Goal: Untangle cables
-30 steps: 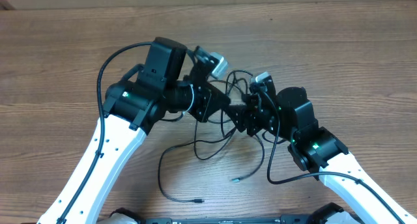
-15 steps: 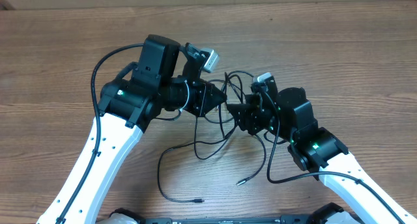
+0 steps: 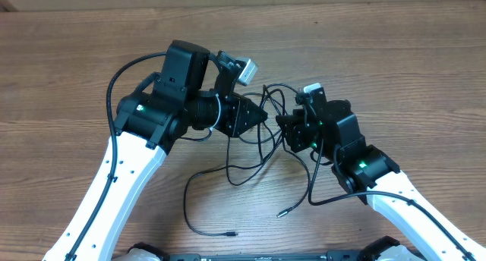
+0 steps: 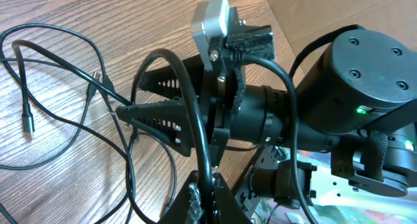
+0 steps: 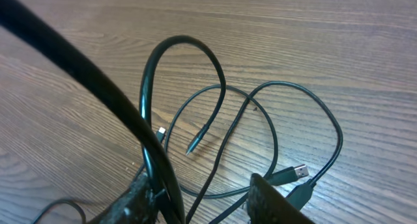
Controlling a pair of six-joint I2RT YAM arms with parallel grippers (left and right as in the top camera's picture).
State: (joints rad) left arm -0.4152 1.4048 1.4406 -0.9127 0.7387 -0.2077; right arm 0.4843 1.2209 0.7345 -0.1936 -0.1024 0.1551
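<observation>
Two thin black cables (image 3: 244, 168) lie tangled on the wooden table between my arms. Their loose plug ends lie toward the front (image 3: 281, 212) (image 3: 231, 234). My left gripper (image 3: 262, 117) points right and is shut on a cable; in the left wrist view the jaws (image 4: 207, 193) pinch a strand (image 4: 195, 120) that arcs upward. My right gripper (image 3: 282, 128) faces it from the right, open, close to the left fingertips. It also shows open in the left wrist view (image 4: 129, 92). In the right wrist view the open jaws (image 5: 199, 191) straddle cable loops (image 5: 273, 94), with a silver-tipped plug (image 5: 300, 170) beside the right finger.
Wooden table (image 3: 425, 71) all round. The thicker black cable of the left arm loops out at its left side (image 3: 114, 86). A thick blurred black cord crosses the right wrist view close to the lens (image 5: 71, 61).
The left arm turned a little with the cable. The right gripper shifted slightly up and right, away from the left one. The loose plug end slid a little.
</observation>
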